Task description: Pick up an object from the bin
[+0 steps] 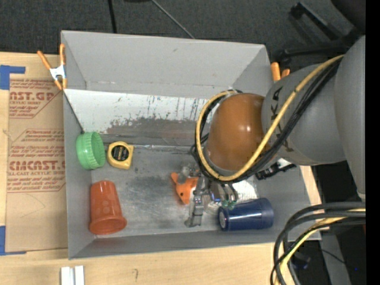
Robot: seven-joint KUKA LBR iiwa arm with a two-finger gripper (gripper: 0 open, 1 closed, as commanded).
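The arm's orange wrist cover (pixel 234 135) and cables hide the right middle of the bin (pixel 166 64), and a white thing (pixel 244 190) beneath is mostly covered. The gripper (pixel 196 209) sits low at the front middle; whether it is apart or together I cannot tell. Just left of it lies a small orange object (pixel 183 189), irregular and partly masked. A dark blue cylinder (pixel 246 214) lies just right

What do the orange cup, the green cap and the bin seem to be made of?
The orange cup looks like plastic, slightly translucent with a soft sheen. The green cap, ribbed round its rim, is likely opaque plastic too. The bin looks like grey sheet metal, its floor scratched and scuffed.
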